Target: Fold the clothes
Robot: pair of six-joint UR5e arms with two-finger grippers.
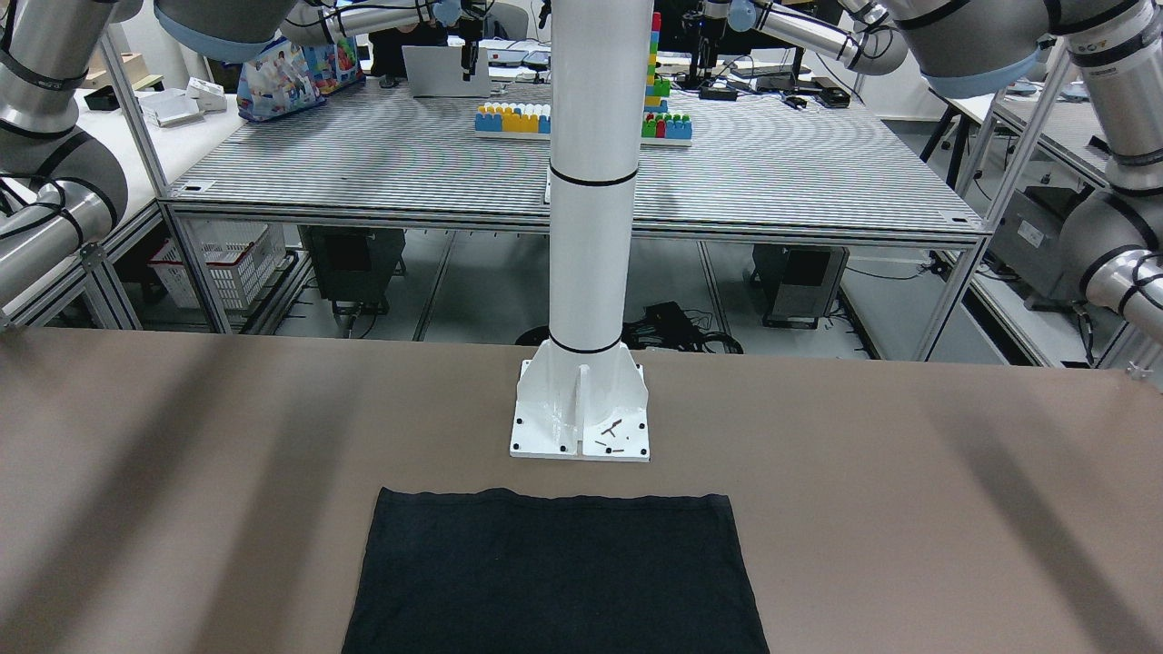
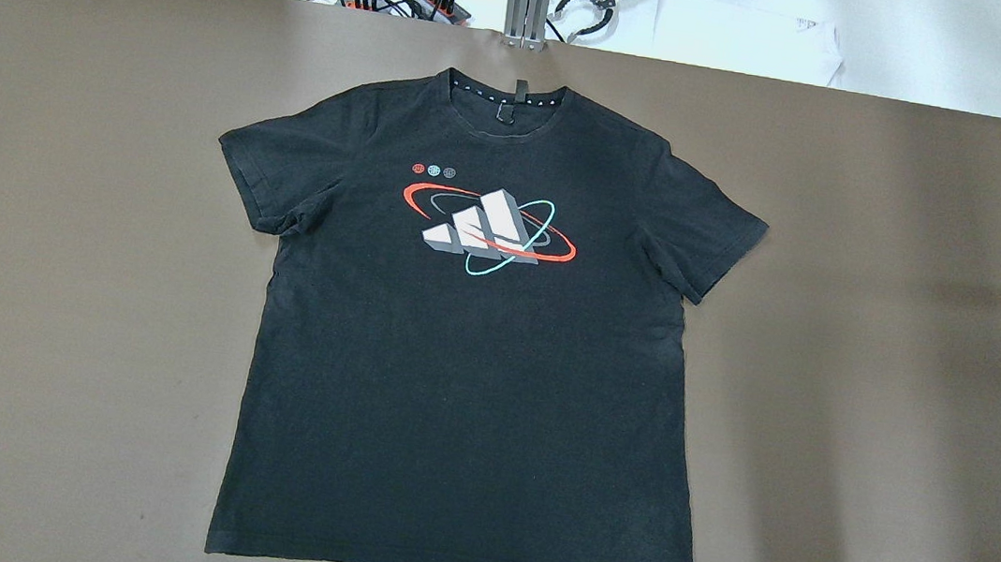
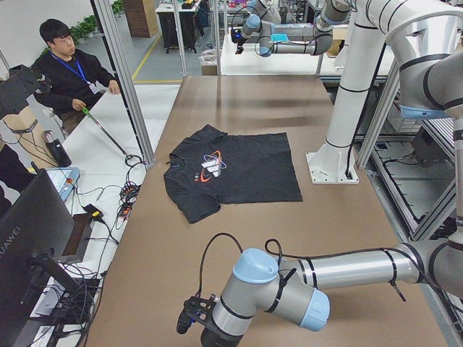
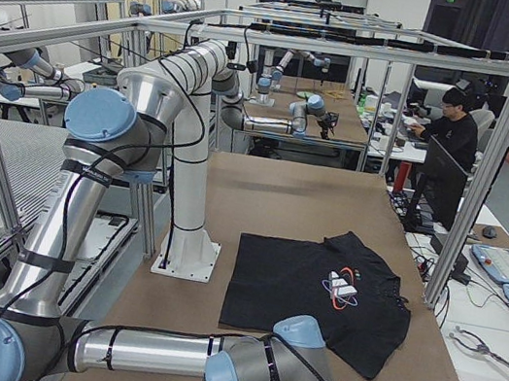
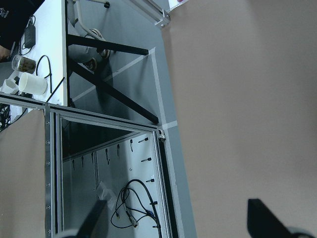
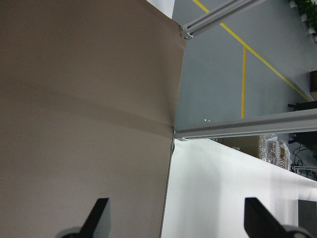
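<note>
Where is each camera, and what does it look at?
Front-facing: across the table, facing the robot; pillar, T-shirt hem, both arms.
Overhead: behind the robot, looking down at the T-shirt; no arms.
Left: table end; left arm near.
Right: opposite end; right arm near.
Left wrist: table edge, floor; open left end effector.
Right wrist: table edge; open right end effector.
Shared: four fixed views show the T-shirt.

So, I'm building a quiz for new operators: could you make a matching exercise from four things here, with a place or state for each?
Things:
1 shirt
2 white pillar
3 left gripper
4 toy bricks

Places or states:
A on the striped table
B open, well away from the shirt
C lying flat, print up
D upright, beside the shirt's hem

Pairs: 1-C, 2-D, 3-B, 4-A
</note>
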